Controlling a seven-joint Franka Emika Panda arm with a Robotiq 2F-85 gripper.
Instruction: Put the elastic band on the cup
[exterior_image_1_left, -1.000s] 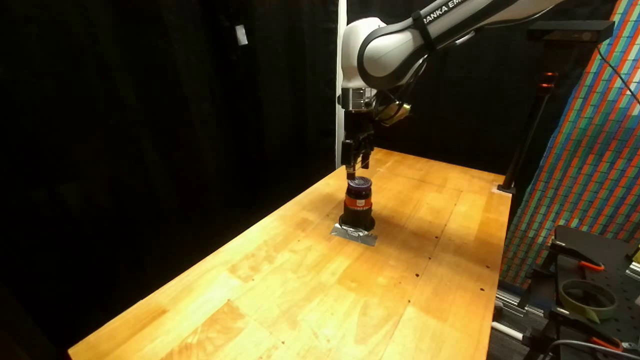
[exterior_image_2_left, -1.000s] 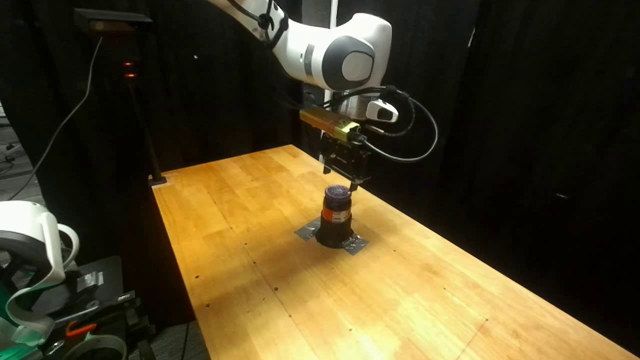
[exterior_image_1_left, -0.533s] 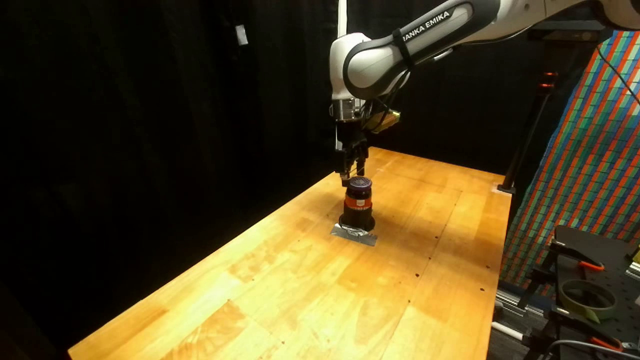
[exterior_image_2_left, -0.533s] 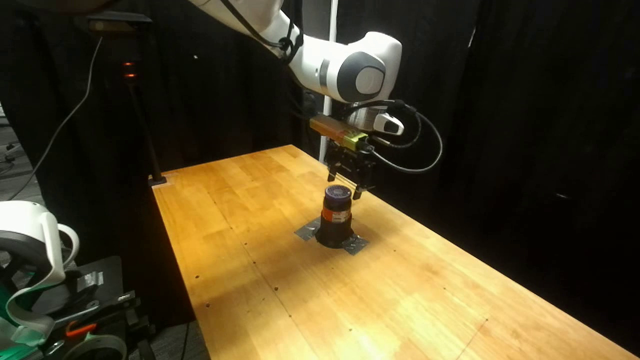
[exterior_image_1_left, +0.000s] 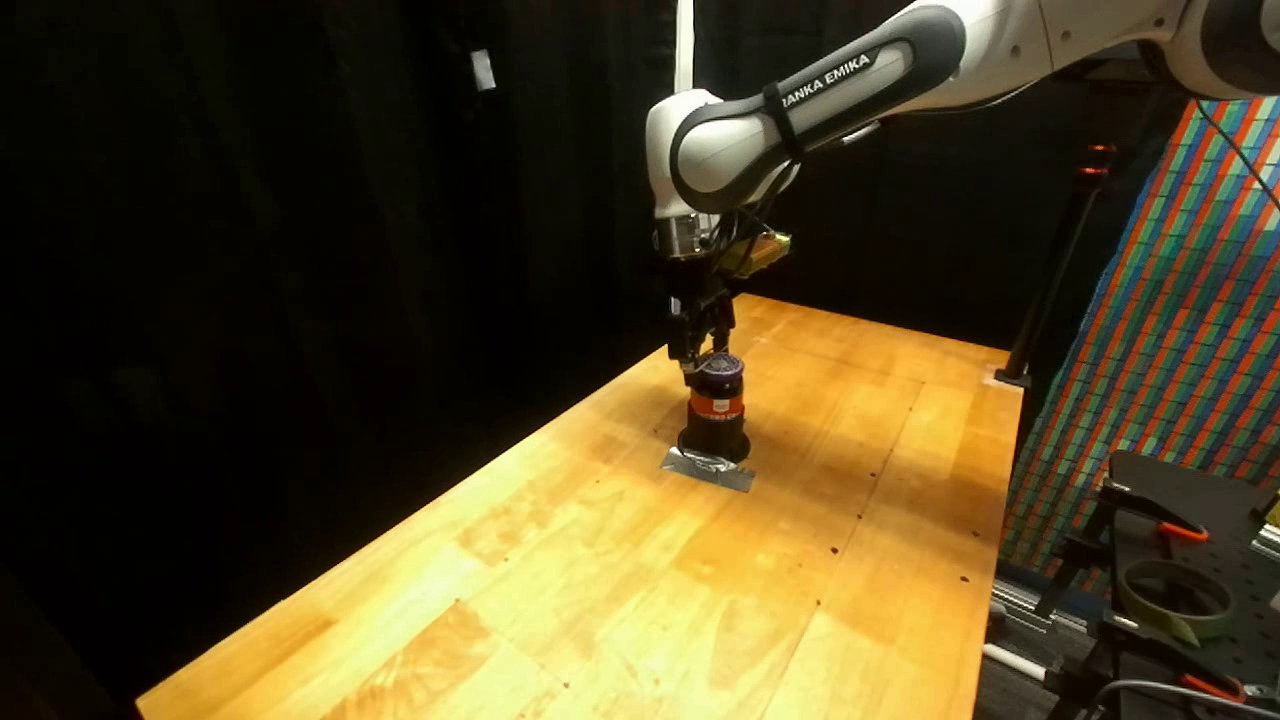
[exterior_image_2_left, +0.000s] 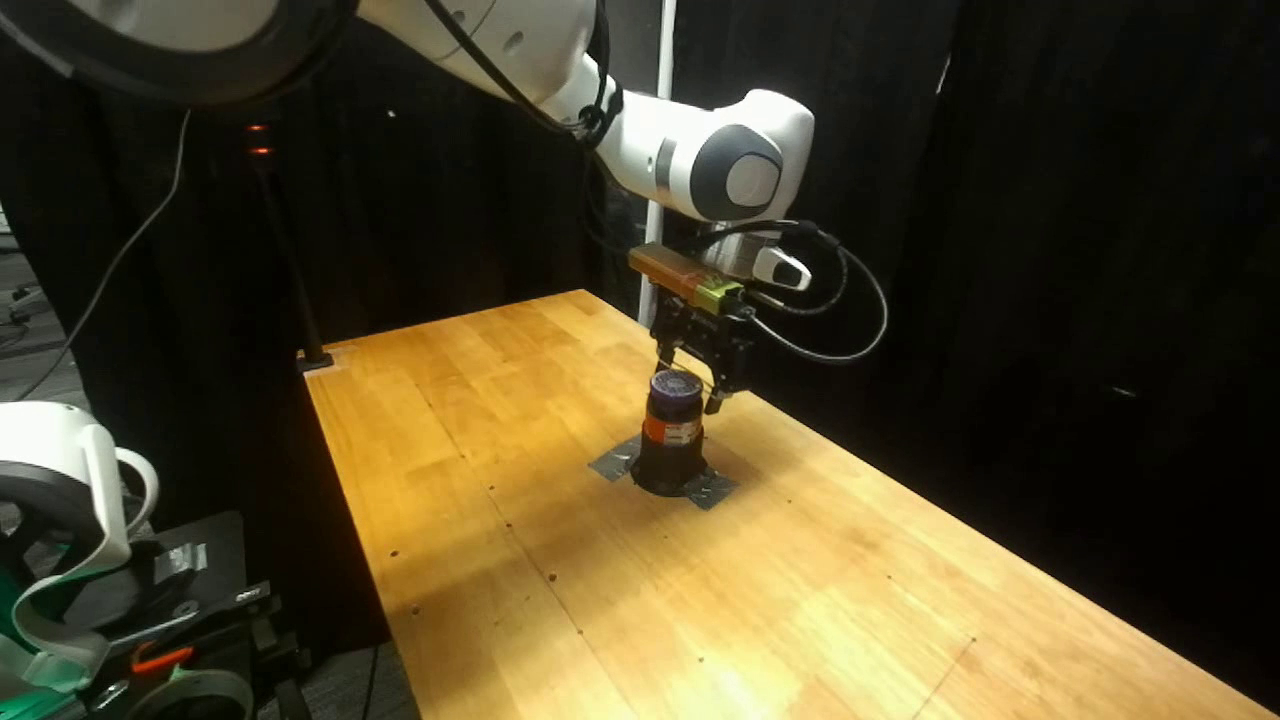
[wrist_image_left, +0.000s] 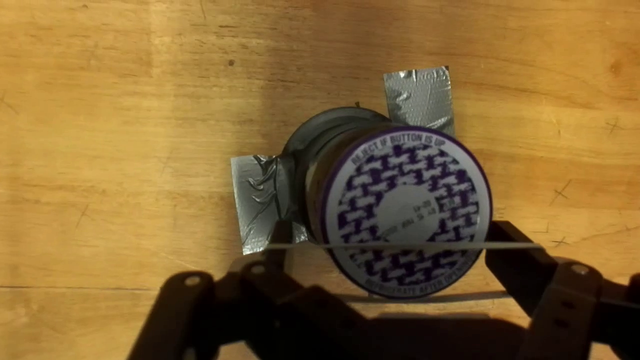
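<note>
On the wooden table (exterior_image_2_left: 800, 560) before black curtains (exterior_image_2_left: 1050, 250) we see the cup (exterior_image_2_left: 673, 431) upright, and the gripper (wrist_image_left: 392, 240), jaws wide left and right of the lid (wrist_image_left: 407, 210) in wrist view, stretches the elastic band (wrist_image_left: 400, 246), which may catch when lowered because one strand crosses this lid.

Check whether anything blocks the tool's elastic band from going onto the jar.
No separate object is visible between the elastic band, stretched across the tool, and the jar. In the wrist view, one side of it crosses the jar's lid, so the lid itself might catch it.
</note>
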